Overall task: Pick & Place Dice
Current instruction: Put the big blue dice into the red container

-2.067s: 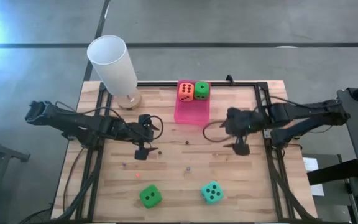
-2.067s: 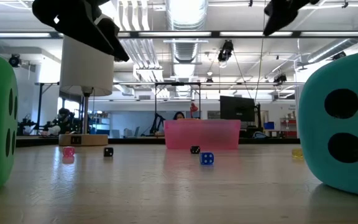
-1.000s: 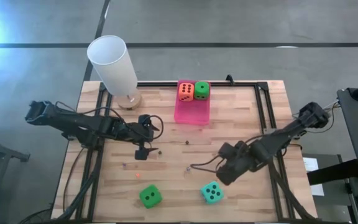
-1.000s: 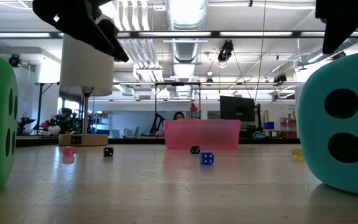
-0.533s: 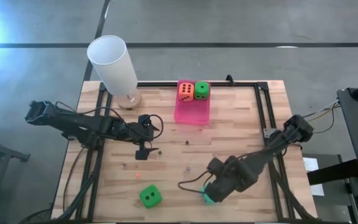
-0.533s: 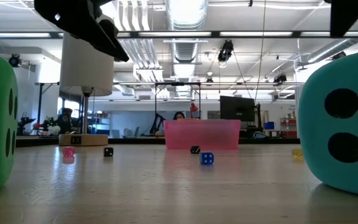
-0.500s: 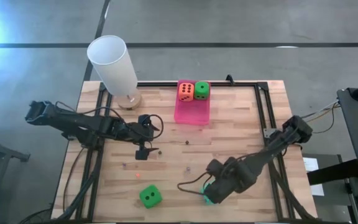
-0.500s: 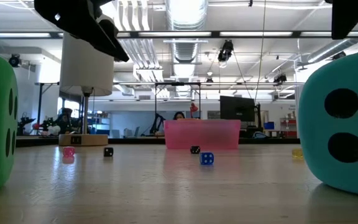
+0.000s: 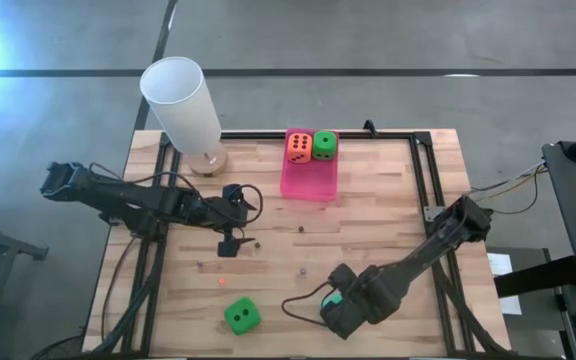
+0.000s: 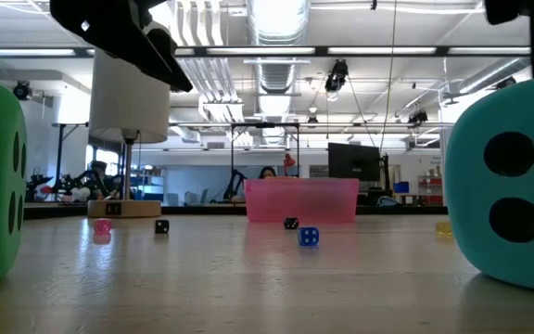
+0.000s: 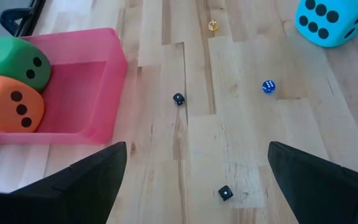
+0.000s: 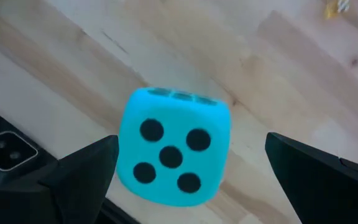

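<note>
The teal die sits on the wood near the table's near edge, five pips up. In the high view my right gripper hovers right over it and hides nearly all of it. That gripper is open, with a finger on either side of the die and a gap to each. One green die rests on the table left of it. The orange-red die and the other green die lie in the pink bin. My left gripper waits open at mid-table, left of centre.
A tall white cylinder lamp stands on a wooden base at the far left corner. Tiny dice are scattered mid-table: black, blue, black, yellow. A black metal frame runs around the tabletop.
My right arm has swung from the middle right of the table toward the near edge and is still moving slowly over the teal die, covering it in the high view. The dice have stayed where they were.
</note>
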{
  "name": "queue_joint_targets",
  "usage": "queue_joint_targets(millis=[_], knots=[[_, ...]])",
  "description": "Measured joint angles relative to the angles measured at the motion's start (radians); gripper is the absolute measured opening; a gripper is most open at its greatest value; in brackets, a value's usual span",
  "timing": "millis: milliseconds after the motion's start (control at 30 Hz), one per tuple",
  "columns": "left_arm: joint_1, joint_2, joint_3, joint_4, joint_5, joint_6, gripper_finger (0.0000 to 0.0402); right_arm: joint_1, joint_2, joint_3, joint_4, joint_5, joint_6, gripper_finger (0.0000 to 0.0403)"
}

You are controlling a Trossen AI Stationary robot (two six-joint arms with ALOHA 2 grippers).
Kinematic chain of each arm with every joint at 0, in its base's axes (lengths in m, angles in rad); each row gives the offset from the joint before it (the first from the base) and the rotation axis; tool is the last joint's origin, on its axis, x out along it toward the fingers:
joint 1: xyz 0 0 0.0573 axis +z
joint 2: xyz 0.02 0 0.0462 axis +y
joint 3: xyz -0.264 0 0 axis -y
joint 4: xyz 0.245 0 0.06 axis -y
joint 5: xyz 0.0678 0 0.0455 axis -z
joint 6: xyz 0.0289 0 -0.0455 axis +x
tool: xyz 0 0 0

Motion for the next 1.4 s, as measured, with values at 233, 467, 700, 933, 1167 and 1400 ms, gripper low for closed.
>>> queue_joint_targets(millis=[233, 467, 700, 933, 1167, 1400], knots=[[0.000, 0.000, 0.000, 0.000, 0.000, 0.002, 0.0393, 0.004, 0.011, -0.006, 0.015, -0.035, 0.046, 0.0400], [0.000, 0.000, 0.001, 0.000, 0.000, 0.001, 0.0391, 0.005, 0.016, -0.010, 0.060, -0.034, 0.046, 0.0400], [0.000, 0.000, 0.002, 0.000, 0.000, 0.001, 0.0391, 0.005, 0.017, -0.025, 0.064, -0.034, 0.054, 0.0400], [0.000, 0.000, 0.002, 0.000, 0.000, 0.001, 0.0393, 0.005, 0.017, -0.047, 0.107, -0.034, 0.054, 0.0400], [0.000, 0.000, 0.002, 0.000, 0.000, 0.001, 0.0390, 0.005, 0.017, -0.049, 0.106, -0.037, 0.053, 0.0400], [0.000, 0.000, 0.002, 0.000, 0.000, 0.001, 0.0393, 0.004, 0.017, -0.061, 0.106, -0.046, 0.053, 0.0400]])
